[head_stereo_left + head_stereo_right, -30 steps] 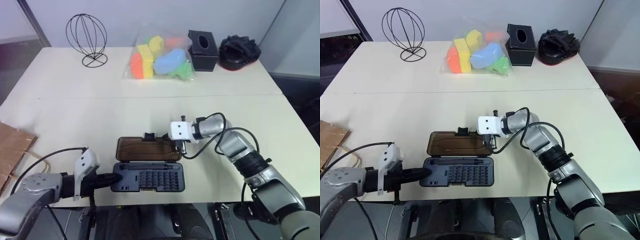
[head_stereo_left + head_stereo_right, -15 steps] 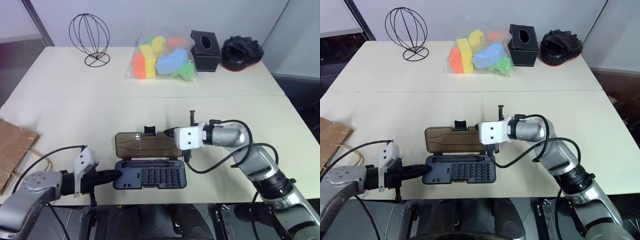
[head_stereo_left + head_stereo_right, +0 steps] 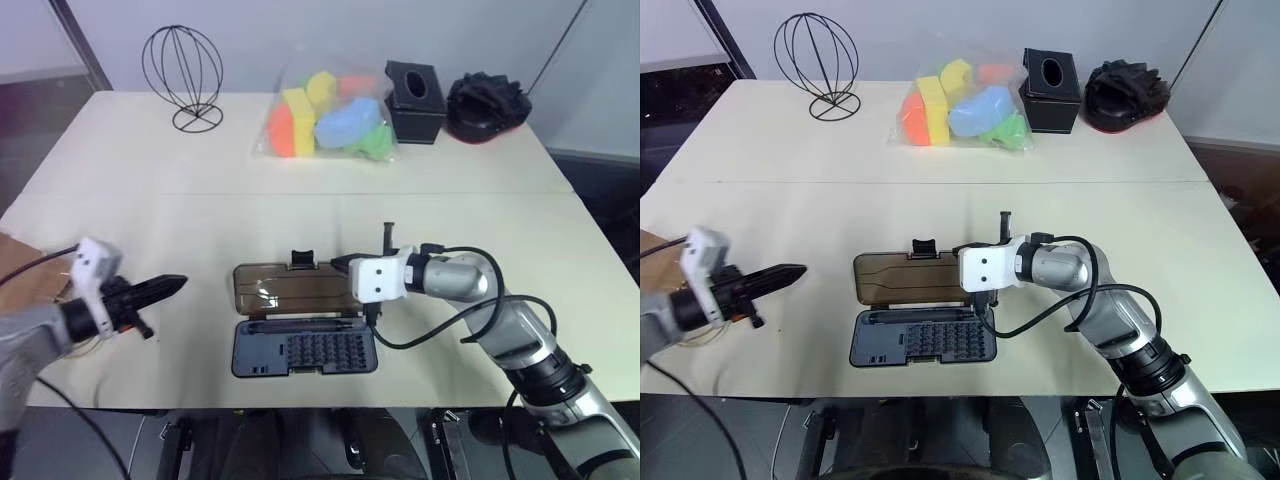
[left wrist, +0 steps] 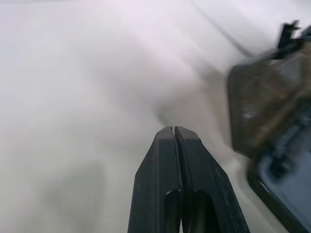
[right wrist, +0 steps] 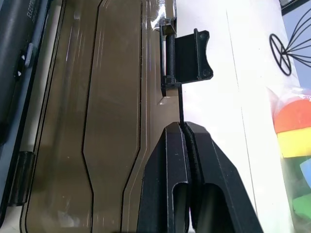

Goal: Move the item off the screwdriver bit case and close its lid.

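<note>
Screwdriver bit case point(image 3: 305, 351) sits open near the table's point(image 3: 200, 215) front edge, about mid-width, base w/ its grid of bit slots toward the front edge. The lid point(image 3: 297, 291) lies flat on the table behind the base, hinged to it, smoky brown, its black latch tab point(image 3: 303, 261) sticking out from the lid's far edge. Right gripper point(image 5: 183, 127) is over the lid's right end; jaws pressed together w/ nothing between them, tips just short of the latch tab in the right wrist view; can't tell if they touch the lid. Left gripper point(image 3: 172, 284) hangs over bare table well left of the case, pointing toward it, jaws also pressed together and empty, as the left wrist view shows close up. The item point(image 3: 22, 268), brown kraft paper bag, is at the table's left edge, off the case and well apart from it, mostly hidden behind the left arm. Along the far edge, left to right: a wire globe stand point(image 3: 184, 75), a clear bag of coloured foam blocks point(image 3: 325, 115), a black tissue box point(image 3: 414, 88) just beside it, then a black bundle w/ a red rim point(image 3: 486, 103) near the far right corner.
</note>
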